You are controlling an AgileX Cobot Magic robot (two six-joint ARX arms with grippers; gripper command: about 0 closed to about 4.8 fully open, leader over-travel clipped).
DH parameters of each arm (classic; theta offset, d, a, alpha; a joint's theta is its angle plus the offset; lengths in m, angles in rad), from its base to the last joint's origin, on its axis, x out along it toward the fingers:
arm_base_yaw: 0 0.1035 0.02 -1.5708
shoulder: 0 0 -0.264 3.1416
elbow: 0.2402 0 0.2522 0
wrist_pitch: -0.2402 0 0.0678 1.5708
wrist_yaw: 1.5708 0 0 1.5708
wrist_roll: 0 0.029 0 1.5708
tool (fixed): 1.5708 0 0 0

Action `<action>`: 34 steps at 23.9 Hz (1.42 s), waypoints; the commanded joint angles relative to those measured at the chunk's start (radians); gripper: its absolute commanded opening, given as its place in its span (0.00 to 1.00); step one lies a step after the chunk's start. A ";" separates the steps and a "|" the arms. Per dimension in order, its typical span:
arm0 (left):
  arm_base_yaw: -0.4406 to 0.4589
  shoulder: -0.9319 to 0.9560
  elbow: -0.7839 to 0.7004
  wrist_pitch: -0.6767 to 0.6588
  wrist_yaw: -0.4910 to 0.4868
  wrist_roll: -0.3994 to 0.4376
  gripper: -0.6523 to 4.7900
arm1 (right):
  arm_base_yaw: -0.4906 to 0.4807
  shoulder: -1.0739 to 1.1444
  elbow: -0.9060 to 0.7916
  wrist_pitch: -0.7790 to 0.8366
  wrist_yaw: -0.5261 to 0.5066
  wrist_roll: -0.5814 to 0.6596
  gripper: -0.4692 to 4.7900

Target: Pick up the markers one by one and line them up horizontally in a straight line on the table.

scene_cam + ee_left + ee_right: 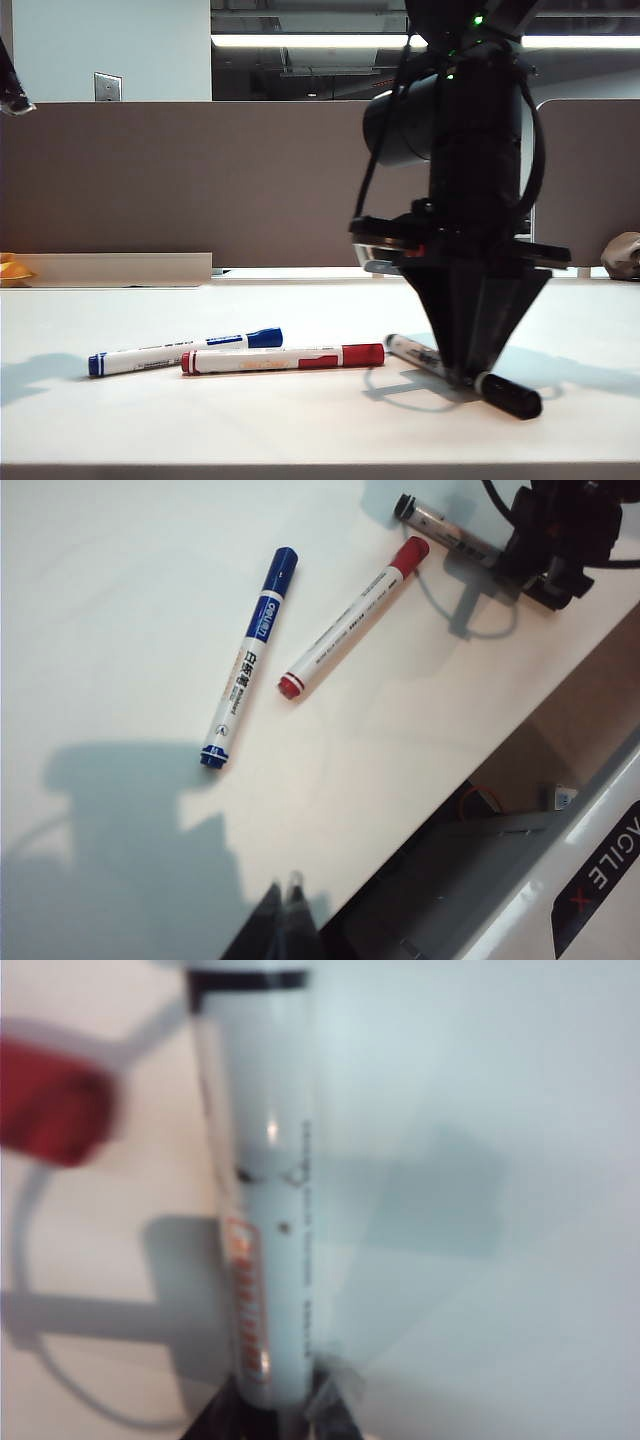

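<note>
White and smooth, the tabletop [300, 430] holds three markers. The blue marker [185, 351] and red marker [283, 358] lie side by side. The right pincer [468, 378] points down, its tips around the black marker [462, 374]. The left pincer [287, 900] is clenched, holding nothing, well apart. Grey-brown panels [200, 180] stand behind, with ceiling lights [300, 40] above.

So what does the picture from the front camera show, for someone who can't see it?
The right claw points down onto the black marker on the white table. The blue marker and red marker lie left of it, side by side. The left claw is shut, high at the left edge.
</note>
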 commanded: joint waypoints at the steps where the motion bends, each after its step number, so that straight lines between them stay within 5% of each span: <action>1: 0.000 -0.007 0.005 -0.003 0.003 0.009 0.11 | -0.025 0.008 0.005 -0.039 0.066 -0.056 0.26; 12: 0.000 -0.008 0.005 -0.003 0.003 0.019 0.11 | -0.080 0.008 0.019 -0.164 0.256 -0.362 0.26; 19: 0.000 -0.008 0.005 -0.011 0.003 0.019 0.11 | -0.085 0.009 0.019 -0.148 0.256 -0.503 0.26; 34: 0.000 -0.010 0.005 -0.024 0.003 0.035 0.11 | -0.084 0.009 0.018 -0.035 0.282 -1.006 0.26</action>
